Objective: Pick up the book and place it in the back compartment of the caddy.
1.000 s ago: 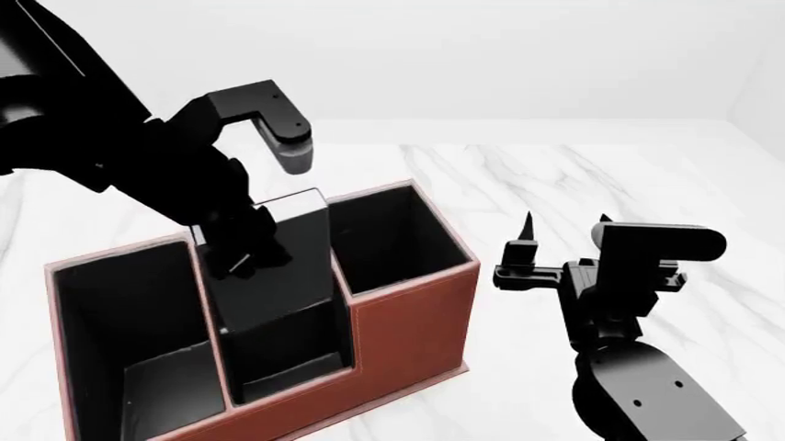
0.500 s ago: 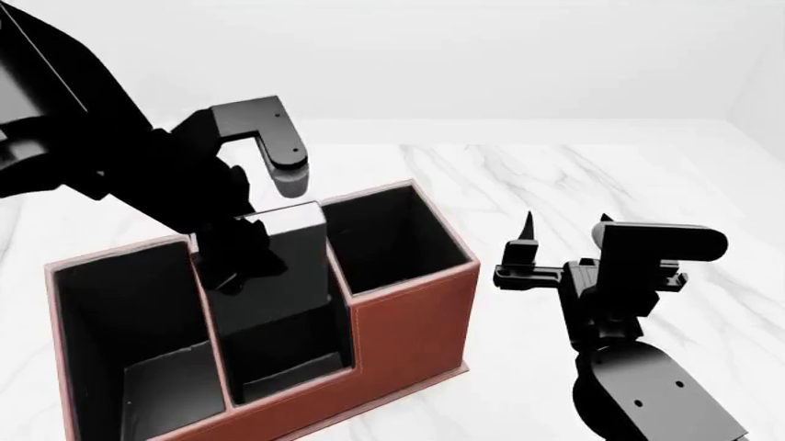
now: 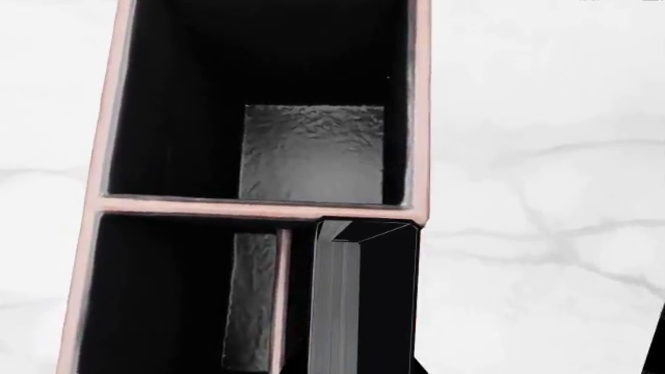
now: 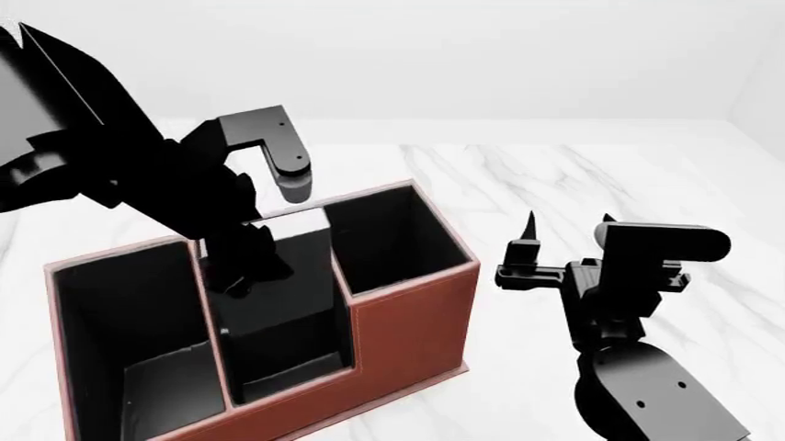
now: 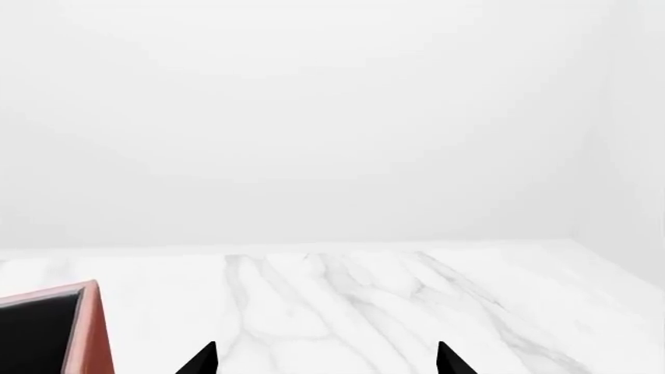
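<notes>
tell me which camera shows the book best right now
The left wrist view: it looks straight down on the book, standing upright in a narrow slot of the caddy, page edges visible. In the head view the left gripper hides part of it. The right wrist view shows none of it.

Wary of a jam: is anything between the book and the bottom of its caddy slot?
Nothing visible blocks it. The book is already inside the caddy, upright between a thin divider and the outer wall. The slot floor beneath it is hidden.
</notes>
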